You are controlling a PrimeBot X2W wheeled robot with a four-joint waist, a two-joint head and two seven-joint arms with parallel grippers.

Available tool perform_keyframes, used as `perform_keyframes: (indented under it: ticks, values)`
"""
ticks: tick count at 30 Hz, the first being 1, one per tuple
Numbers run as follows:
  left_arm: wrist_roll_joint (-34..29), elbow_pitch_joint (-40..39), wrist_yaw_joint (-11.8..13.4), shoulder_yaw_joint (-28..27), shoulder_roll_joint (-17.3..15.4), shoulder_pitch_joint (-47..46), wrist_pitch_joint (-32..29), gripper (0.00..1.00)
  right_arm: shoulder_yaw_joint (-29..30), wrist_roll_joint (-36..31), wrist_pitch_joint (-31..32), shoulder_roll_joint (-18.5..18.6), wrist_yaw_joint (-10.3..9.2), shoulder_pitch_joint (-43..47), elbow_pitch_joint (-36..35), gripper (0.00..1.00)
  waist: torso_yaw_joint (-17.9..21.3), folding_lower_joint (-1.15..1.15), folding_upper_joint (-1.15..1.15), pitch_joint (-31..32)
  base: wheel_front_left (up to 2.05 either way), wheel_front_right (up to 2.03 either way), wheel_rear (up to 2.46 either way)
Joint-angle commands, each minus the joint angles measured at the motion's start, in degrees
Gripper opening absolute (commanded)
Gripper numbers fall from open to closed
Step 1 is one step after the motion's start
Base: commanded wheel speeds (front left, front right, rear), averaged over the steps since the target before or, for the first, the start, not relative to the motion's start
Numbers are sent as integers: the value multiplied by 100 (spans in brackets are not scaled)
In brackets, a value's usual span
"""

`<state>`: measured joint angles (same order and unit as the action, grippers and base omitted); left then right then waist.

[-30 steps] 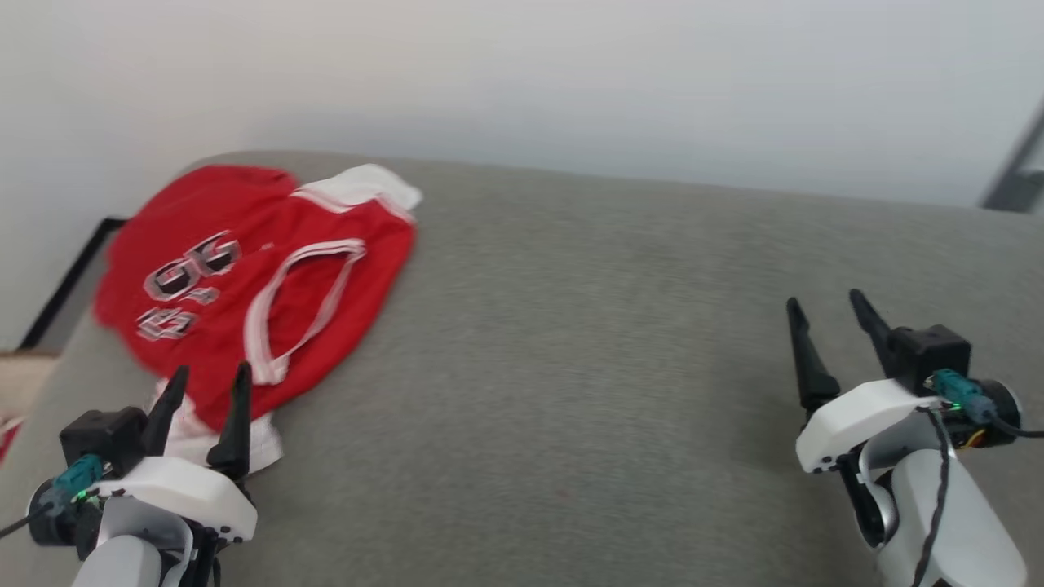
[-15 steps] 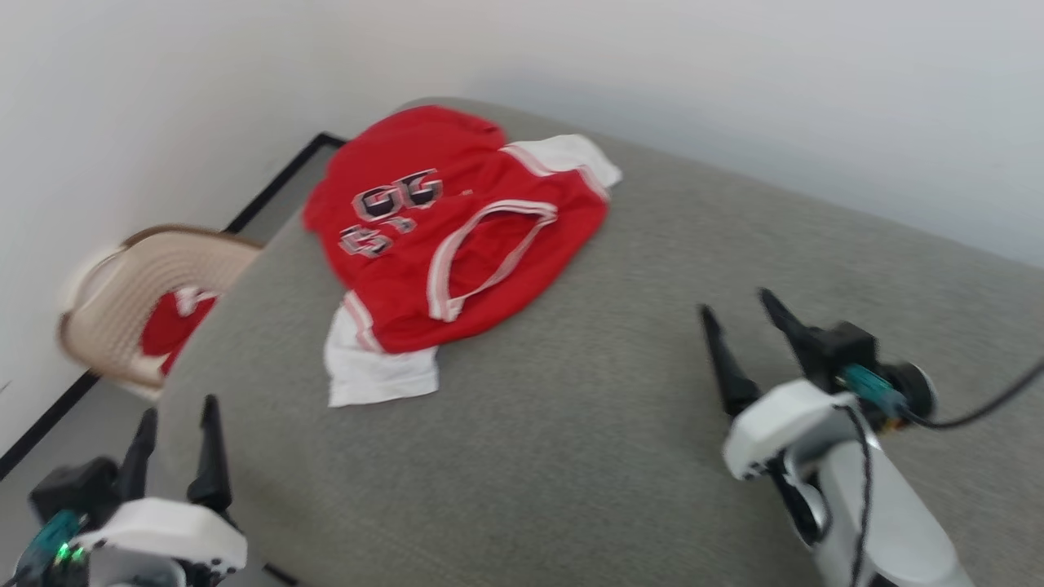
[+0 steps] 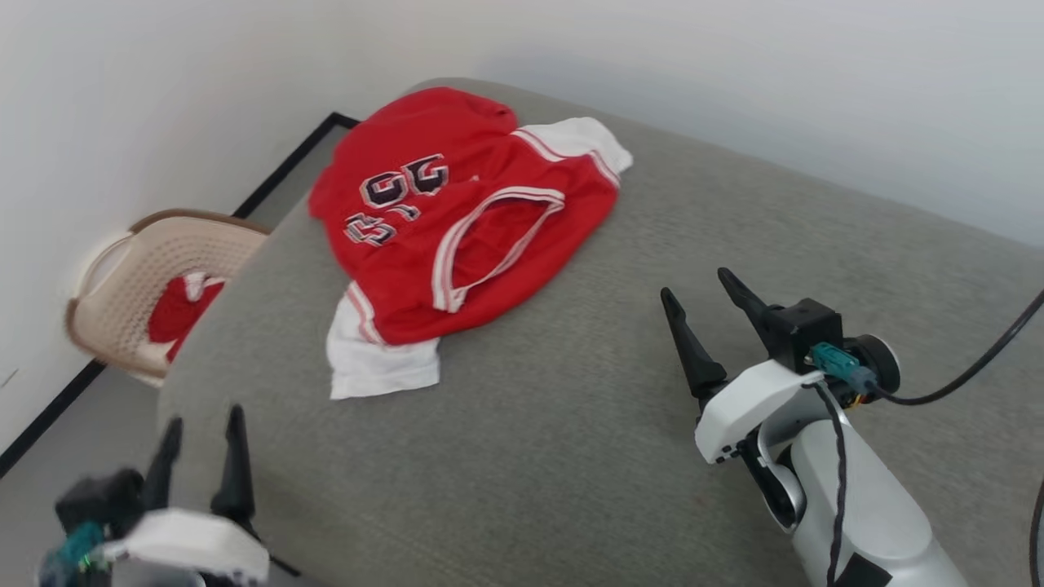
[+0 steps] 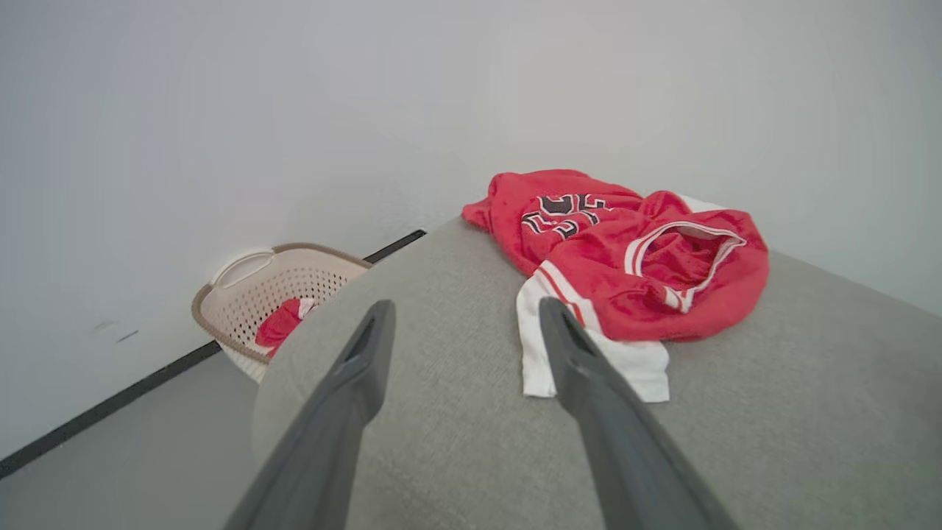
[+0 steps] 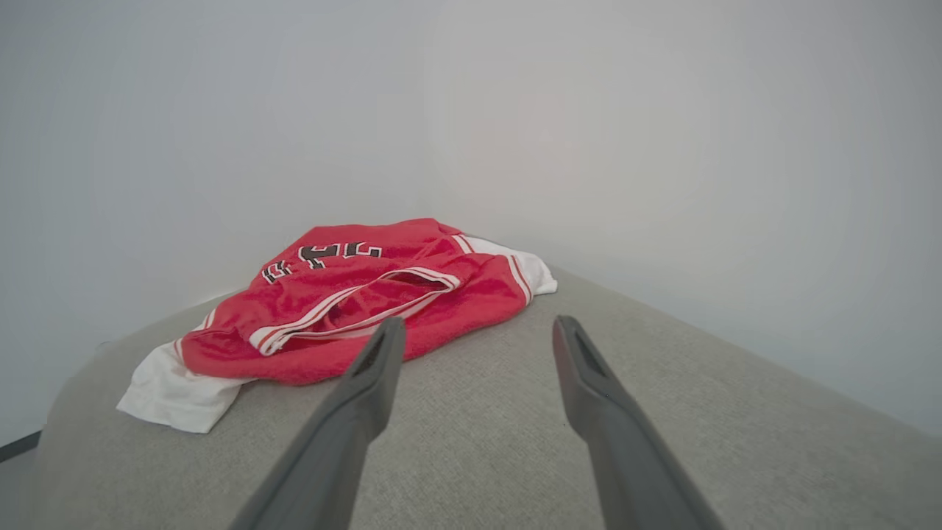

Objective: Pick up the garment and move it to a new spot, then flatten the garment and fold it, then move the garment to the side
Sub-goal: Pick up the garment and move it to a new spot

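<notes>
The garment (image 3: 457, 220) is a red jersey with white sleeves and black numbers, lying rumpled near the far left corner of the grey padded table (image 3: 620, 456). It also shows in the left wrist view (image 4: 625, 258) and the right wrist view (image 5: 353, 302). My left gripper (image 3: 204, 420) is open at the table's near left edge, well short of the garment's white sleeve (image 3: 379, 367). My right gripper (image 3: 697, 285) hovers open above the table, to the right of the garment, with nothing between its fingers.
A beige perforated basket (image 3: 143, 277) stands on the floor left of the table, with red cloth inside it; it also shows in the left wrist view (image 4: 257, 294). White walls close in behind. A black cable (image 3: 971, 375) trails from the right wrist.
The head view has swung left, bringing the basket and the table's left corner into sight. The garment lies as before. Both grippers stay open.
</notes>
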<state>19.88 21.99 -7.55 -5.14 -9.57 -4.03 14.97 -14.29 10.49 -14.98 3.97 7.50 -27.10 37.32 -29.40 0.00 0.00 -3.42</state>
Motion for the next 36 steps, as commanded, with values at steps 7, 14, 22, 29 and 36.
perform_keyframes:
  ticks: [7,14,22,29,36]
  values:
    - [252,-15,13,960,-883,-811,28,100,134,-148,-26,-60,-2,-2,-172,100,1196,0,0,-583,0,0,0]
    - [1234,467,13,1989,-2206,-1798,4,100,305,117,-26,-109,-1,200,-580,100,2427,0,0,-1197,0,0,0]
    - [3541,487,12,3675,-4148,-2606,-1016,100,253,607,-26,-107,-1,386,-1108,100,3670,0,0,-1741,0,0,0]
    - [4882,474,13,4570,-5313,-2905,-2195,100,219,812,-26,-115,-1,457,-1406,100,4096,0,0,-1986,0,0,0]
    - [4851,1780,13,4837,-5459,-3299,-2309,100,60,944,-27,-105,-1,348,-1627,100,4386,0,0,-2271,0,0,0]
